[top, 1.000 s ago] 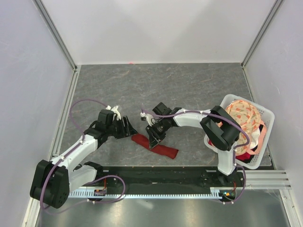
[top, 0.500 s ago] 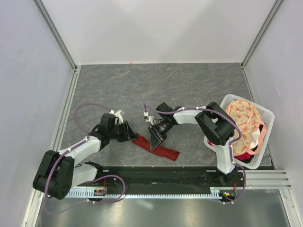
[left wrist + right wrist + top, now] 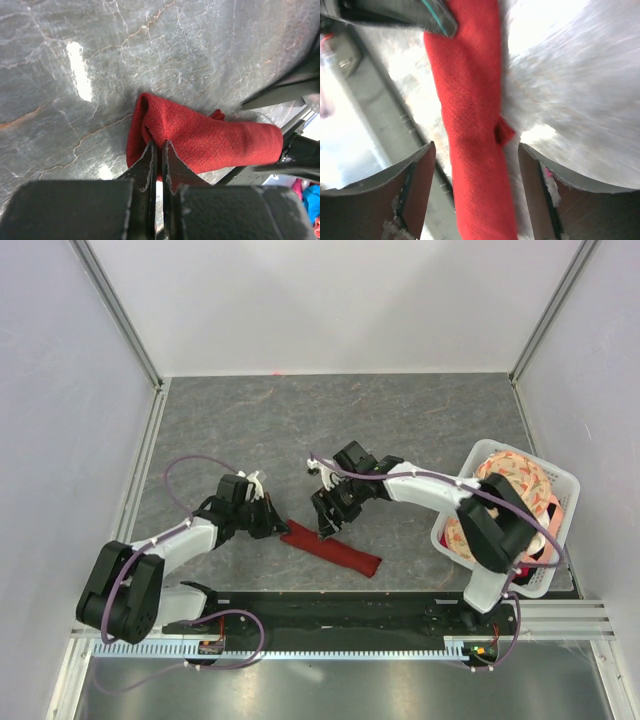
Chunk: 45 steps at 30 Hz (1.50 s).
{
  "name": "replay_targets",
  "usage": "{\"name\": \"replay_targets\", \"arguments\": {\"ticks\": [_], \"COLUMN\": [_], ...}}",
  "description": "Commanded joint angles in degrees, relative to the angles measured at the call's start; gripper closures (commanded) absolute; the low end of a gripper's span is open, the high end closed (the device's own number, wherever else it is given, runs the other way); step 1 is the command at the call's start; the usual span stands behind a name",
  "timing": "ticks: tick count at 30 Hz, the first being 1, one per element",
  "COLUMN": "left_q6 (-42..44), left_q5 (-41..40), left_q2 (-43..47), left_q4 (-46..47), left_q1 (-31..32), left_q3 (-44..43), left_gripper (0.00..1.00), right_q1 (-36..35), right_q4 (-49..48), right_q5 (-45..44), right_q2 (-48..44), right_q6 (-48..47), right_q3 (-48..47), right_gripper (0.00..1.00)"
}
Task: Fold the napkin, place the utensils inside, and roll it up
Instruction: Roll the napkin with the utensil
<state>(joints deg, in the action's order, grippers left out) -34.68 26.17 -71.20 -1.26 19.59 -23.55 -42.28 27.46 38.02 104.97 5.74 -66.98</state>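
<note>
Rolled dark red napkin (image 3: 330, 549) lying on the grey marbled bench (image 3: 400, 430). Left gripper (image 3: 159, 150): jaws closed, pinching a thin fold of cloth at the end of the roll, directly ahead of their tips. Right gripper (image 3: 477, 150): jaws open wide, one to each side of the roll, which runs lengthwise through the gap between them
</note>
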Motion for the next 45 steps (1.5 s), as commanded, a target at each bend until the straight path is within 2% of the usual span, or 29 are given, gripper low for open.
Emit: {"name": "replay_targets", "arguments": {"ticks": [1, 3, 10, 16, 22, 26, 27, 29, 30, 33, 37, 45], "left_q6": [-0.22, 0.05, 0.31, 0.57, 1.19, 2.77, 3.55, 4.0, 4.18, 4.44, 4.97, 4.0], "left_q5": [-0.25, 0.36, 2.65, 2.57, 2.92, 4.14, 4.32, 3.71, 3.36, 1.17, -1.12, 1.07], "left_q2": [-3.41, -4.91, -8.52, -8.78, -8.96, -8.43, -8.26, -7.12, -6.5, -3.52, 0.09, 1.24], "left_q4": [-7.6, -9.28, -10.87, -11.49, -11.66, -11.66, -11.58, -11.84, -11.75, -11.84, -11.84, -7.62], "left_q1": [-0.17, -0.17, -0.35, -0.35, -0.35, -0.26, -0.26, -0.26, -0.35, -0.35, -0.26, -0.26], "left_q3": [-5.62, -7.64, -9.5, -10.11, -10.55, -11.43, -11.6, -12.13, -12.13, -12.05, -10.91, -8.0], "left_gripper": [0.98, 0.98, 0.98, 0.98, 0.98, 0.98, 0.93, 0.78, 0.61, 0.45, 0.42, 0.43], "right_q1": [-6.57, -10.95, -18.8, -20.74, -20.12, -16.71, -15.82, -13.28, -12.31, -8.62, -4.66, -1.84], "right_q4": [-1.79, -3.63, -8.04, -9.09, -7.95, -6.55, -6.46, -6.11, -5.93, -5.58, -5.14, -5.05], "right_q5": [-24.01, -32.34, -43.89, -42.68, -38.11, -31.8, -27.86, -22.93, -17.6, -7.14, 3.95, 13.48], "right_q2": [-11.35, -13.9, -14.36, -10.84, -6.19, -3.64, -3.46, -2.84, -2.58, -0.82, 3.47, 10.43], "right_q6": [-4.67, -5.21, -8.28, -9.78, -8.47, -6.97, -6.79, -6.88, -6.88, -6.71, -6.53, -6.18], "right_q3": [1.93, 4.56, 8.09, 7.92, 6.43, 5.63, 5.55, 5.55, 5.63, 5.55, 4.49, 2.47], "right_gripper": [0.21, 0.19, 0.13, 0.13, 0.21, 0.32, 0.41, 0.49, 0.54, 0.62, 0.64, 0.64]}}
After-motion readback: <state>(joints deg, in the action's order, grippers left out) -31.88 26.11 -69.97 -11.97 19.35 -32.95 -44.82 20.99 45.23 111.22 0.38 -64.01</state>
